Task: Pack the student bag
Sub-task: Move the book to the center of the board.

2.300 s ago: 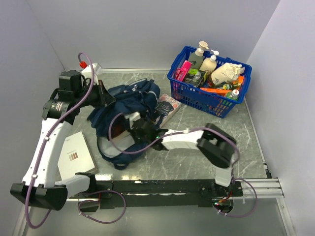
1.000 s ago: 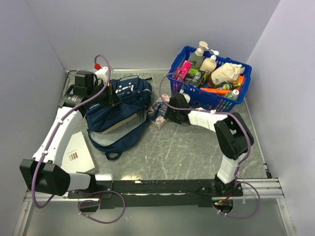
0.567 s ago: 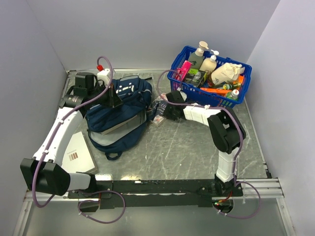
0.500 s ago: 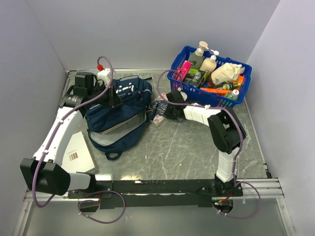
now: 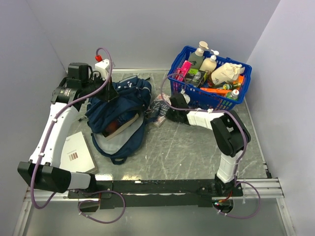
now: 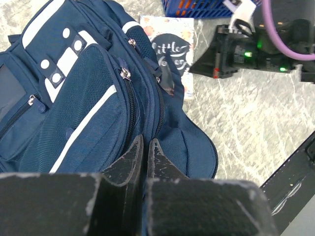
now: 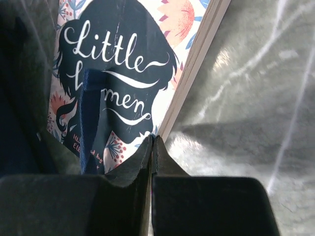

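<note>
Upward goes the left gripper (image 5: pixel 108 96), its fingers pinched tight on the backpack (image 5: pixel 120 125) and hauling its mouth wider. The backpack lies near the basket (image 5: pixel 209 105), with a paperback (image 5: pixel 160 105) between them. The right gripper (image 5: pixel 165 113), fingers pressed together and empty, sits at the paperback's edge. Loading seems under way; next it should part its fingers and grip the paperback.

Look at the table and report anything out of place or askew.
The Little Women book lies on the table outside the student bag, partly covered by its edge, with a blue strap draped across the cover. Nothing looks spilled or damaged.
</note>
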Robot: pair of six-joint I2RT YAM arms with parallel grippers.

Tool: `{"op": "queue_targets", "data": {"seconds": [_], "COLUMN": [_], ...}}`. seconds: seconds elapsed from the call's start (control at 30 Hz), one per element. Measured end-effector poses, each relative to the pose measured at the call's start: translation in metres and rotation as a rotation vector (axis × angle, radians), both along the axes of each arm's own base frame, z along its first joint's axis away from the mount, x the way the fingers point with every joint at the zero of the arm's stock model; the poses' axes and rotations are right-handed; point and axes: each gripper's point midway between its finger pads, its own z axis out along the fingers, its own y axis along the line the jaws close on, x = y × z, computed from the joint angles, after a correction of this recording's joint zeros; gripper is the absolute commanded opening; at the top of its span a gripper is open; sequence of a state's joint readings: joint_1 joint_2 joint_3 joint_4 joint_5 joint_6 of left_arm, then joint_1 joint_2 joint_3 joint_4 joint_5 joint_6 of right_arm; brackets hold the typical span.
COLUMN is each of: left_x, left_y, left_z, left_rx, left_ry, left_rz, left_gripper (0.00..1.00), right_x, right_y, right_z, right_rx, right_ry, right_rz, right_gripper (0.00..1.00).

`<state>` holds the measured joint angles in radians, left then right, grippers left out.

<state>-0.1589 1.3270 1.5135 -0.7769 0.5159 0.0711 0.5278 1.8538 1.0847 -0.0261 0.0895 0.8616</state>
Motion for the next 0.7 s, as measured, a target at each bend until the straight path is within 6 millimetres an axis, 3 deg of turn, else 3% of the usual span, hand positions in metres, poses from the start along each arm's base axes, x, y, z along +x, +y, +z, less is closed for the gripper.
{"op": "queue_targets", "data": {"seconds": [0.13, 0.27, 0.47, 0.7], "left_x": [-0.001, 0.000, 0.014, 0.020], "left_y": [0.000, 0.001, 0.008, 0.012], "left_z": [-0.002, -0.002, 0.021, 0.043], "left_rx": [0.014, 0.030, 0.074, 0.110], "left_ry": [-0.004, -0.017, -0.074, -0.129], "left_rz": [-0.011, -0.018, 0.002, 0.014], "left_gripper": [0.01, 0.01, 0.01, 0.01], "right_x": [-0.025, -0.066, -0.119, -0.140], "right_y": [-0.016, -0.038, -0.059, -0.067], "right_z": [0.002, 0.008, 0.002, 0.010], "right_rx": [-0.025, -0.073, -0.124, -0.135], "right_ry": [-0.012, -0.029, -0.030, -0.047], "right_rz": [0.013, 0.048, 0.104, 0.134], "right_gripper": [0.00, 0.00, 0.00, 0.00]}}
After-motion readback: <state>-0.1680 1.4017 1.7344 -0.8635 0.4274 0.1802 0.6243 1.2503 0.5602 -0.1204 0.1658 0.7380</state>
